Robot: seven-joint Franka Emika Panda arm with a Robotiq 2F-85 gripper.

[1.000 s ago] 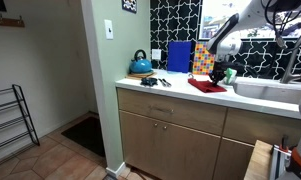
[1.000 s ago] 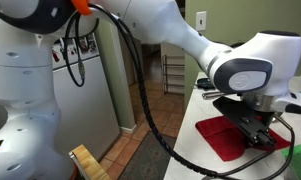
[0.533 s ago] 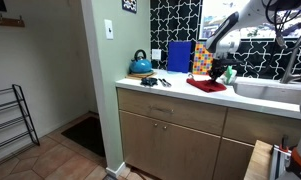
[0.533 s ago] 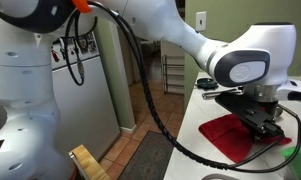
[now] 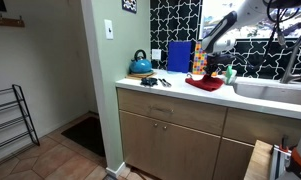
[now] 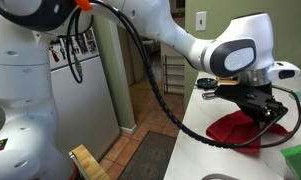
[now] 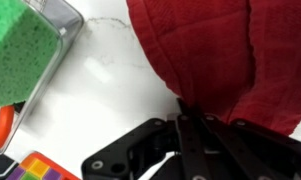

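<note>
- the robotiq gripper (image 7: 188, 112) is clamped shut on a red quilted fabric cloth (image 7: 215, 50): the black fingers (image 7: 205, 140) meet right at its near edge with a fold of fabric pinched between them, no gap that i can see
- in the wrist view the cloth fans out from the pinch toward the top of the picture and off the right side, so pretty much all of it lies ahead of the fingertips, with a crease running straight away from the pinch in line with the gripper
- in an exterior view the gripper (image 6: 265, 108) sits low over the counter and the cloth (image 6: 238, 130) is bunched up under it with its far part resting on the surface, can't tell if the pinched edge is clear of the counter
- from further back the cloth (image 5: 205, 84) lies on the white countertop (image 5: 175, 90) just in front of a multicoloured box (image 5: 202, 58), with the white sink (image 5: 265, 90) near it
- off to one side there's a green sponge (image 7: 15, 50) in a clear plastic tub (image 7: 70, 20), apart from the cloth with bare counter between them
- a teal kettle (image 5: 140, 65) and a blue upright board (image 5: 179, 56) stand further along, well away from the gripper
</note>
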